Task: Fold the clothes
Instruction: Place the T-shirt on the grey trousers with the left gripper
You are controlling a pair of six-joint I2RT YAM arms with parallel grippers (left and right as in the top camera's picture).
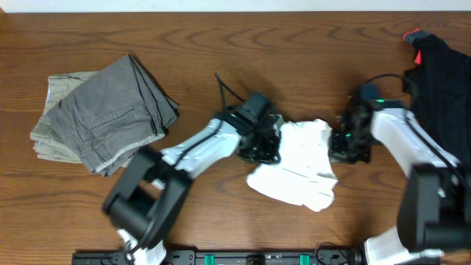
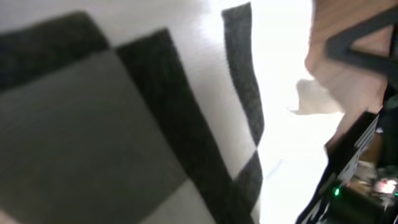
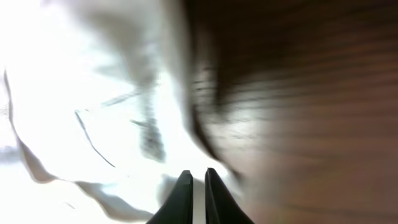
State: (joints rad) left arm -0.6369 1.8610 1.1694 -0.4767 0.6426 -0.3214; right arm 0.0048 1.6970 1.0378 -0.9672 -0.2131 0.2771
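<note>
The white T-shirt (image 1: pixel 298 169) lay crumpled on the desk (image 1: pixel 221 44). The left gripper (image 1: pixel 263 144) had jaws pressed together at its left edge; the right gripper (image 3: pixel 198 185) had jaws nearly together at its right.

From overhead, light falls evenly, with a mild sheen on the bench (image 1: pixel 221 44) above the white T-shirt (image 1: pixel 302 173), whose folds are nearly blown out. The left arm (image 1: pixel 147 195), left of the T-shirt, is smeared by blur. Both wrist views are badly blurred and overexposed on the T-shirt; only the right end effector (image 3: pixel 198 180) below it looks fairly crisp.
</note>
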